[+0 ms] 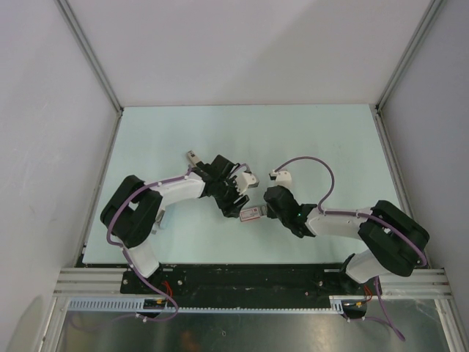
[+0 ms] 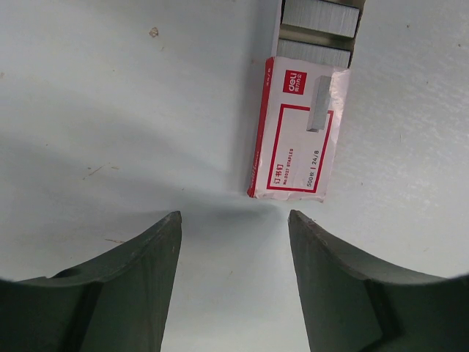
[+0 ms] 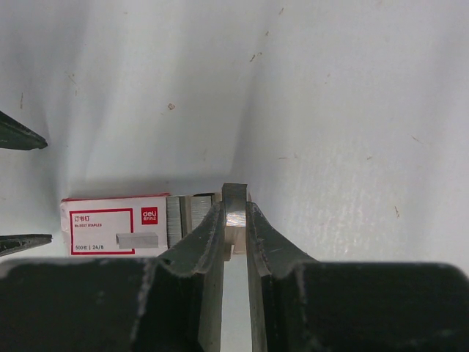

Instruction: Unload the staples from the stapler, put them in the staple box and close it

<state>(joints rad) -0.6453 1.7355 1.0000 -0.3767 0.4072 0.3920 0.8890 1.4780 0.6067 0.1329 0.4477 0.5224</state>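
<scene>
The pinkish-red and white oblong thing is a small staple box (image 1: 253,213), lying flat between the two grippers. It reads as a printed box in the left wrist view (image 2: 297,132) and the right wrist view (image 3: 113,227). Grey staples (image 2: 319,22) show in its open end. My right gripper (image 3: 234,213) is shut on a grey strip of staples (image 3: 234,204) at that open end (image 1: 268,213). My left gripper (image 2: 234,216) is open and empty, just short of the box's closed end (image 1: 236,205). What looks like the stapler shows partly, behind my left arm.
The pale table (image 1: 322,147) is walled by white panels with metal posts at the far corners. The left gripper's fingertips (image 3: 18,137) show at the left edge of the right wrist view. The arm bases sit on a black rail (image 1: 242,277).
</scene>
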